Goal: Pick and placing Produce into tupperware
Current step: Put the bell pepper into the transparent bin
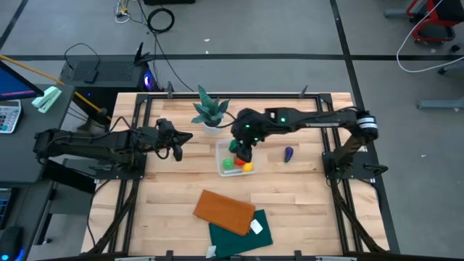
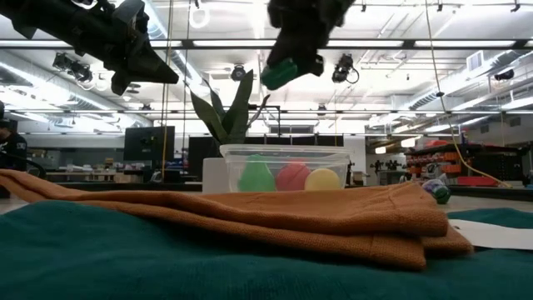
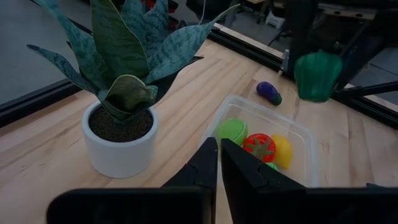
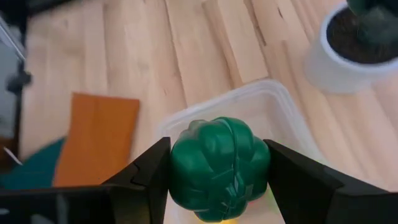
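the left gripper [image 1: 178, 140] hangs above the table on the left side, just left of the potted plant [image 1: 209, 112], with its two fingers [image 3: 202, 165] pressed together and nothing between them. the plant stands in a white pot [image 3: 119, 140] at the back of the table, just behind the tupperware [image 1: 221, 156]. the clear tub sits near the middle of the table and holds a light green piece [image 3: 232, 130], a red piece [image 3: 259, 147] and a yellow piece [image 3: 282, 151]; a sliver of another green piece shows under the red one, too hidden to tell more. the right gripper [image 1: 245, 151] hovers over the tub's back part, its fingers clamped on either side of the dark green pepper [image 4: 219, 167], which hangs in the air above the tub, apart from the pieces inside. to the right of the tub, the purple eggplant [image 1: 288, 154] lies alone on the bare wood, apart from it. toward the front of the table, an orange-brown cloth [image 1: 224, 211] lies partly over a dark green cloth [image 1: 243, 233], with a small white tag [image 1: 256, 227] at their right edge
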{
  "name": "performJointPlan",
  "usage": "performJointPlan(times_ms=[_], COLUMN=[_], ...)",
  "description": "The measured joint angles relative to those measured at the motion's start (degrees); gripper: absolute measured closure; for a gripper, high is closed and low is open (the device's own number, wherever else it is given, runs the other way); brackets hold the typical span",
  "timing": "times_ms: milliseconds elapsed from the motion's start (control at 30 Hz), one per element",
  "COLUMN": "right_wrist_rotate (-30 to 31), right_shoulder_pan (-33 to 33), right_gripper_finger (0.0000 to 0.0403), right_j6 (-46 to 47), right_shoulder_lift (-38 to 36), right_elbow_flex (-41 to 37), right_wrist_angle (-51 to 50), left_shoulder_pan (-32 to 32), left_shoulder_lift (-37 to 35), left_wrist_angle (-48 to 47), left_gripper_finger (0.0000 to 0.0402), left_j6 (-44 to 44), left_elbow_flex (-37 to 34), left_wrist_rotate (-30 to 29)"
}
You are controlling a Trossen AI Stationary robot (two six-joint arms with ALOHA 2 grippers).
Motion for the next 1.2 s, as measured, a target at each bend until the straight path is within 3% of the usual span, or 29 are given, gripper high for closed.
performJointPlan(times_ms=[300,700,1200], right_wrist_rotate=[5.34,10.31,11.18], right_shoulder_pan=[-0.02,0.55,0.52], right_gripper_finger=[0.0211,0.0211,0.0211], right_j6=[-13.21,-17.27,-18.42], right_shoulder_lift=[9.69,17.45,22.12], right_elbow_flex=[11.66,11.70,11.65], right_wrist_angle=[-7.00,-8.13,-5.58], left_shoulder_pan=[-0.01,-0.04,-0.07], left_shoulder_lift=[0.00,0.00,0.00], left_wrist_angle=[-0.76,-2.13,-2.15], left_gripper_finger=[0.0368,0.0375,0.0373], left_j6=[-0.37,-0.42,-0.42], left_elbow_flex=[0.00,0.00,0.00], left_wrist_rotate=[2.16,2.16,2.18])
